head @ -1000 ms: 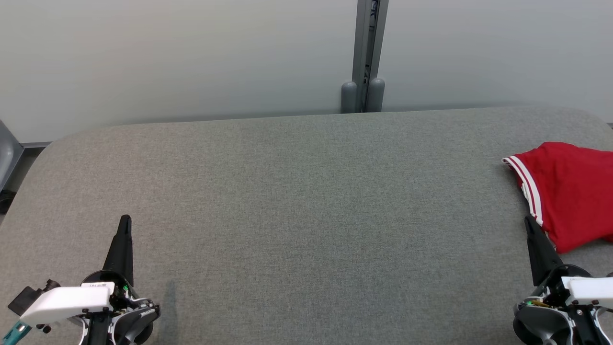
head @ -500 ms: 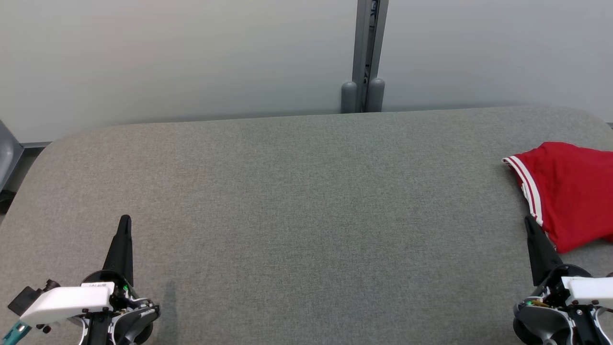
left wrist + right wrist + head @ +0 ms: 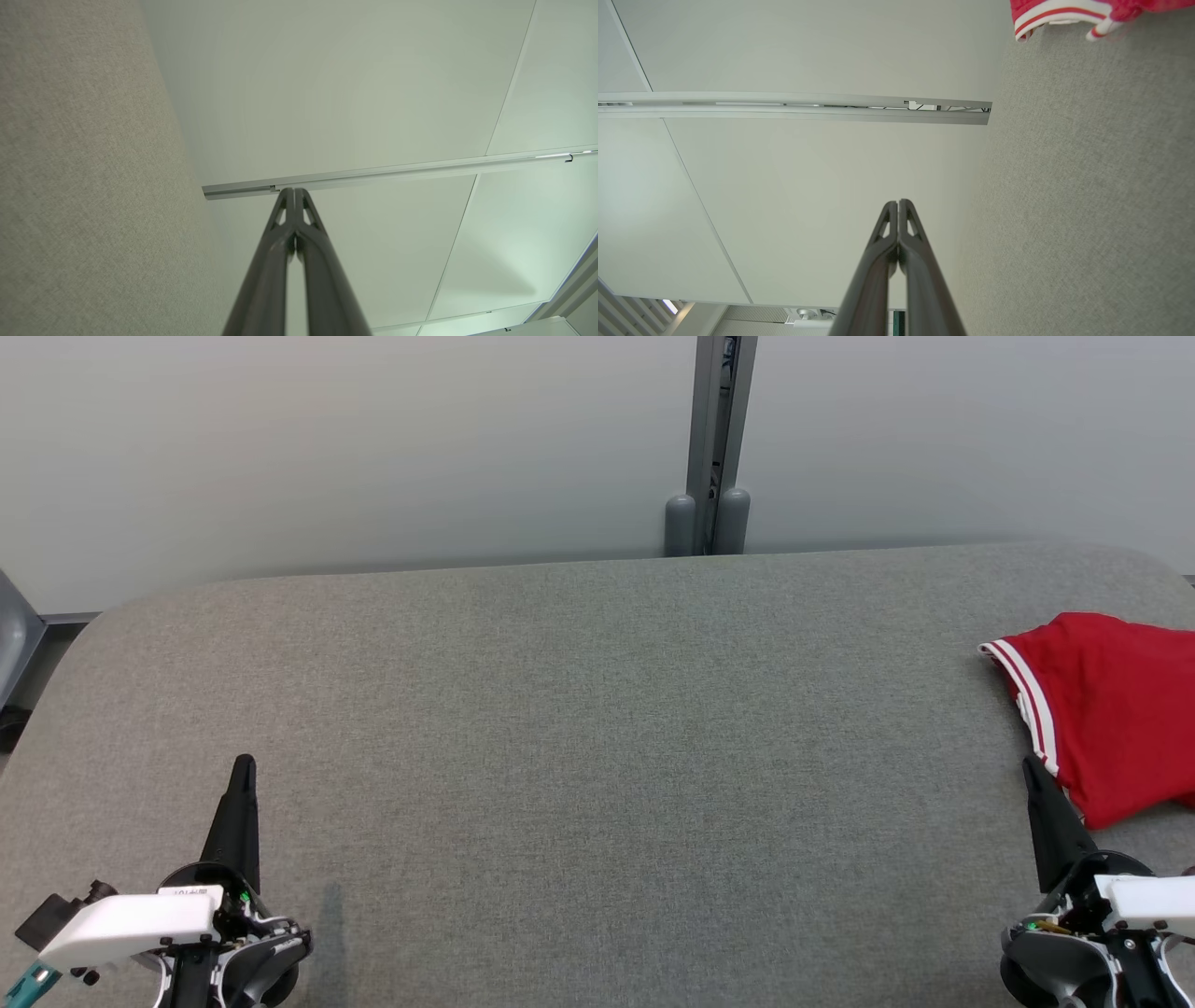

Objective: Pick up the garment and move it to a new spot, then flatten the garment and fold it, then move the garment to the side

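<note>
Lower left of the head view: the left pincer point(image 3: 245, 763) hangs well above the grey worktop point(image 3: 597, 728). Its fingers are pressed together into one dark spike pointing up the frame, with nothing between them.

Lower right, the right pincer point(image 3: 1030, 765) is the same story, clamped tight on nothing. Its own wrist view shows the two fingers meeting at the tips.

Just past that right tip, hard against the right edge of the frame, lies the red garment point(image 3: 1116, 709). It's rumpled, its white-striped edge turned toward the middle of the worktop, and part of it is cut off by the frame. The tip and the cloth look very close, but I can't tell whether they touch.

Beyond the worktop's rounded far edge there's a pale wall point(image 3: 373, 448), and a grey post point(image 3: 714, 439) rises at top centre.
</note>
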Motion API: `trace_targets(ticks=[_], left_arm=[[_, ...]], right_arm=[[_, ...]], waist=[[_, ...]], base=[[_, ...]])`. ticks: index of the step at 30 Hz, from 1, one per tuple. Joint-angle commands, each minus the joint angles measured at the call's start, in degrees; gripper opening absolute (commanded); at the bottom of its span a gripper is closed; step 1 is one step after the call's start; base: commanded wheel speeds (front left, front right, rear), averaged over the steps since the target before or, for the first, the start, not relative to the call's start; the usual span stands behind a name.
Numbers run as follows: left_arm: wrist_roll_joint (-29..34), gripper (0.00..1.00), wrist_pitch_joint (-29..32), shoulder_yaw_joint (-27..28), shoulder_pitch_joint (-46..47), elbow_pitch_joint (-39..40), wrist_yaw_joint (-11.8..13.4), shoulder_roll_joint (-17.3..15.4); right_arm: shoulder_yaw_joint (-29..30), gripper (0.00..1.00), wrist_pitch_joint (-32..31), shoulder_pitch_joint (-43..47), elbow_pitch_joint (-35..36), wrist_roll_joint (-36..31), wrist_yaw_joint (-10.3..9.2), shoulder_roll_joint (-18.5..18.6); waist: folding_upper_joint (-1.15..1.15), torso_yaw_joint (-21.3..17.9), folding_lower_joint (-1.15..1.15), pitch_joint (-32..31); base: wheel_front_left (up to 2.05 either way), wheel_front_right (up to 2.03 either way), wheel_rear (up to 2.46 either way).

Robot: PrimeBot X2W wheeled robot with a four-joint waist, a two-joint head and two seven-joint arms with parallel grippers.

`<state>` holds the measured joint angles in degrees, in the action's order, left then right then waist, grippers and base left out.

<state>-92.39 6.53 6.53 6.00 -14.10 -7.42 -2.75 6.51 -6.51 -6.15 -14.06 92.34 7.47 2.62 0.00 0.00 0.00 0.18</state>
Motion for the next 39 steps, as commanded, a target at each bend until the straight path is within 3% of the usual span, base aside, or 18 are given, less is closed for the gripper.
trace_targets(ticks=[1, 39], left_arm=[[-0.01, 0.0, 0.19, 0.24, 0.57, -0.02, -0.23, -0.11], [0.02, 0.0, 0.22, 0.26, 0.56, -0.01, -0.23, -0.1]], right_arm=[[0.07, 0.0, -0.11, -0.27, -0.14, 0.14, 0.04, 0.48], [0.05, 0.0, -0.1, -0.26, -0.13, 0.14, 0.04, 0.48]], waist=[[0.0, 0.0, 0.0, 0.0], [0.0, 0.0, 0.0, 0.0]], base=[[0.0, 0.0, 0.0], [0.0, 0.0, 0.0]])
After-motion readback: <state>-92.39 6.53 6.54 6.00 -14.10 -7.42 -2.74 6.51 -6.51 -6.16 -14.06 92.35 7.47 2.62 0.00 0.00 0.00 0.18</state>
